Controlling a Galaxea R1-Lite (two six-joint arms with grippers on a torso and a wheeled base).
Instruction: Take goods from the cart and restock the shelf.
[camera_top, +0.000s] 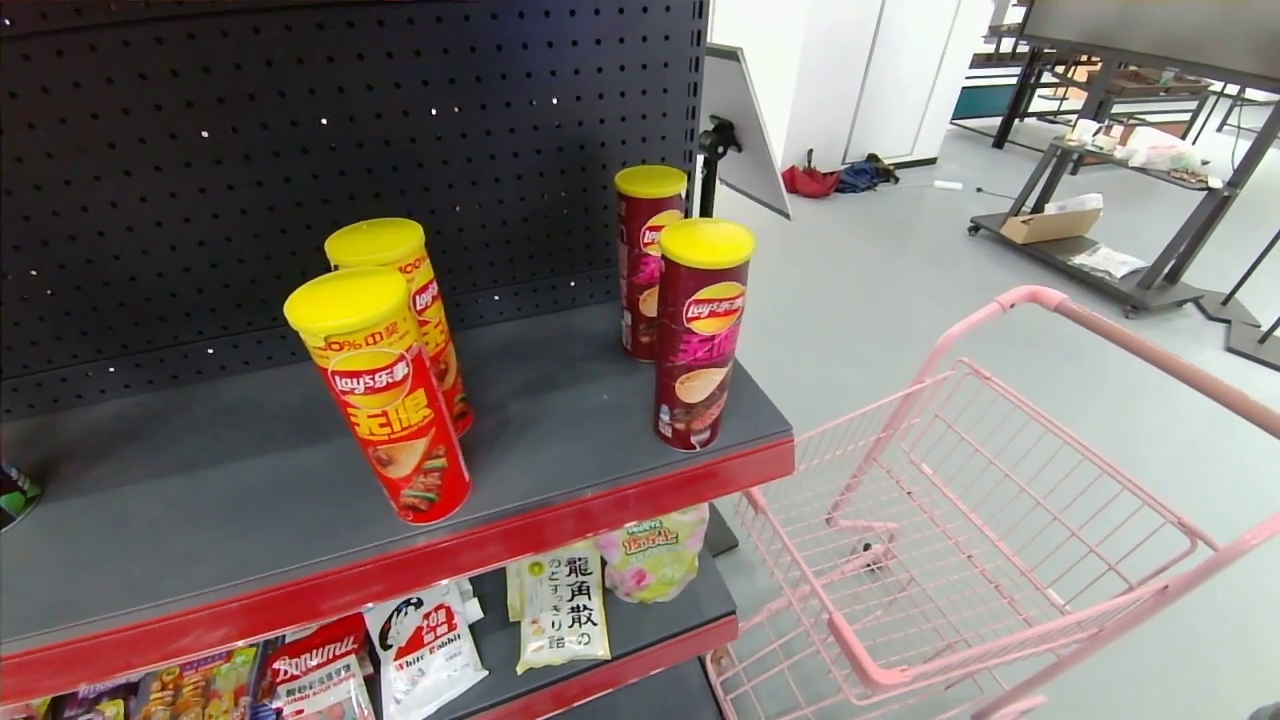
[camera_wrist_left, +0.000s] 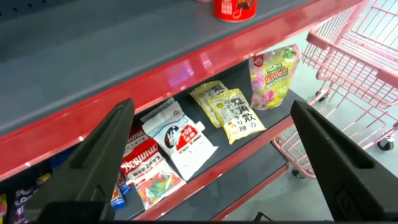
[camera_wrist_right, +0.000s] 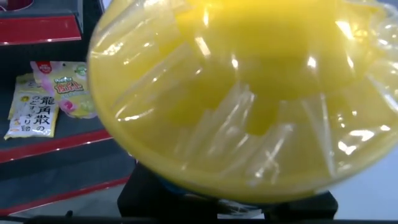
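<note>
Head view: the upper shelf board, grey with a red front lip, carries four upright chip cans in two pairs in front of a black pegboard back. On the robot's left a red can stands near the front, with a second red can just behind it and partly hidden. Toward the right end of the shelf a maroon can stands close to the lip, with another maroon can just behind it. All four have yellow lids on. The lower shelf holds flat bags lying side by side: a red bag, a white bag, a pale yellow packet and a green-and-pink bag at the right end. The pink wire cart stands on the grey floor just beside the right end of the shelf, and the floor shows through its mesh bottom. In the left wrist view the left claw hangs in front of the lower shelf with its two dark fingers spread wide apart, gripping nothing, and the bags lie between them farther off. In the right wrist view a yellow translucent lid, like those on the cans, sits very close to the camera, with the lower shelf's packets off behind it. The right claw is clamped on the thing under this lid.
</note>
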